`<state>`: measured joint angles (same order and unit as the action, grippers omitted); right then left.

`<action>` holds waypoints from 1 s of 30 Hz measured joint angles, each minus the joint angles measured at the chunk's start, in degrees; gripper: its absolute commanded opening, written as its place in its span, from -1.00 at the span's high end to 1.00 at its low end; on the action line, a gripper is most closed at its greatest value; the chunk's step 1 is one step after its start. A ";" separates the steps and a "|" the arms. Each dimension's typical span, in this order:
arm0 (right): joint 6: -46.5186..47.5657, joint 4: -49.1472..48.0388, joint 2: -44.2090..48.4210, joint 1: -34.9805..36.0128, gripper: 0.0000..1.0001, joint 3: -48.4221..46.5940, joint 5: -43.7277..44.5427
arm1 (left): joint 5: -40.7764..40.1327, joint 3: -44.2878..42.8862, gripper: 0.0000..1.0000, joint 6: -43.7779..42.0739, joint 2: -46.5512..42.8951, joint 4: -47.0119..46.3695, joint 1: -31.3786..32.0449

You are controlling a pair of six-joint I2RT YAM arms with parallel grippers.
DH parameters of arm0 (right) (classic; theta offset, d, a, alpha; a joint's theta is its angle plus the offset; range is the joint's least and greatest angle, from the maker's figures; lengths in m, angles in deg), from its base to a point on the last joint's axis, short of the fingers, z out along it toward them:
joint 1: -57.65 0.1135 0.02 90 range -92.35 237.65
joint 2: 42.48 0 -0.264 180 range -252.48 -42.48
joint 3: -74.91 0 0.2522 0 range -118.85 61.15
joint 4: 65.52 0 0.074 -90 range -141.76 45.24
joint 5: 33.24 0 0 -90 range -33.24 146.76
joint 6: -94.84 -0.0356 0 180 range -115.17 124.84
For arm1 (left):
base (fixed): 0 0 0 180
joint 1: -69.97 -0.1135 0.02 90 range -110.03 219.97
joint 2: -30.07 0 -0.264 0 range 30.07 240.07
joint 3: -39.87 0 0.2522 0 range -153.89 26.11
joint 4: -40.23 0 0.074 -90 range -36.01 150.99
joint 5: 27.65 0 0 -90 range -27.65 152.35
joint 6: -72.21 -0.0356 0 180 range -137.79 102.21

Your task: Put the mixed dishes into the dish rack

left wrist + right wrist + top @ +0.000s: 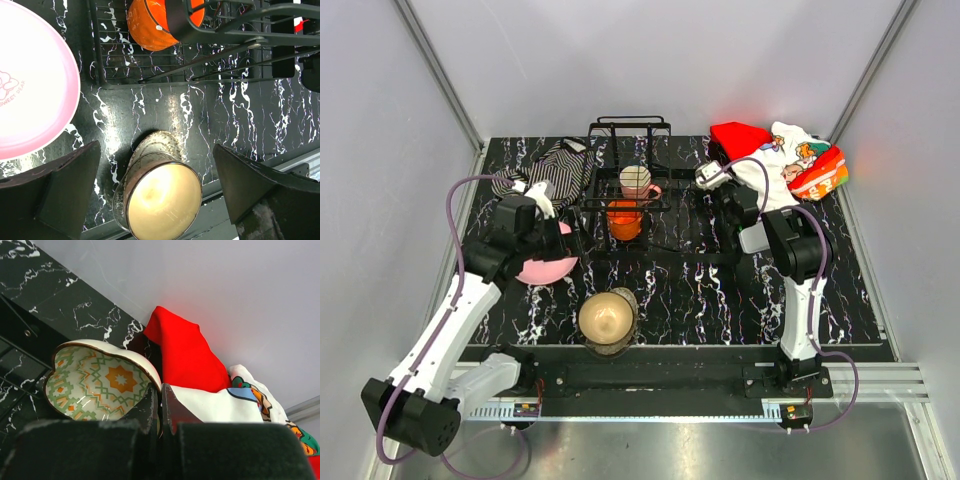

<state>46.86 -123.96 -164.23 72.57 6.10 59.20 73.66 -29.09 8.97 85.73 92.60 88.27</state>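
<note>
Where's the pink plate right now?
Top view: the pink plate lies on the table's left side, partly under the left arm, just left of the dish rack and up-left of the bowl.

We see bright overhead light: glare on the table (172,107) and brownish bowl (162,200), the red-white printed cloth (740,137) oversaturated, near fingers (75,450) blurred in the right wrist view

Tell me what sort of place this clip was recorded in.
Probably a lab test cell, not a real kitchen: plain grey walls, a marbled black tabletop and a metal mounting rail at its near edge.
</note>
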 measured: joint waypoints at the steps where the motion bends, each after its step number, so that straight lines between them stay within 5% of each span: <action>1: 0.22 0.02 -0.31 -0.15 1.00 0.00 0.00 | 0.11 0.00 -0.98 0.00 0.17 -0.15 -0.09; 30: 9.25 -4.68 -2.19 -0.33 1.00 2.14 -4.24 | 2.10 0.33 -0.98 -0.28 1.14 -2.29 -1.46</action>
<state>56.10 -128.64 -166.42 72.24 8.24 54.96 75.76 -28.77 8.69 86.87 90.30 86.81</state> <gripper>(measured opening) 0.022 0.987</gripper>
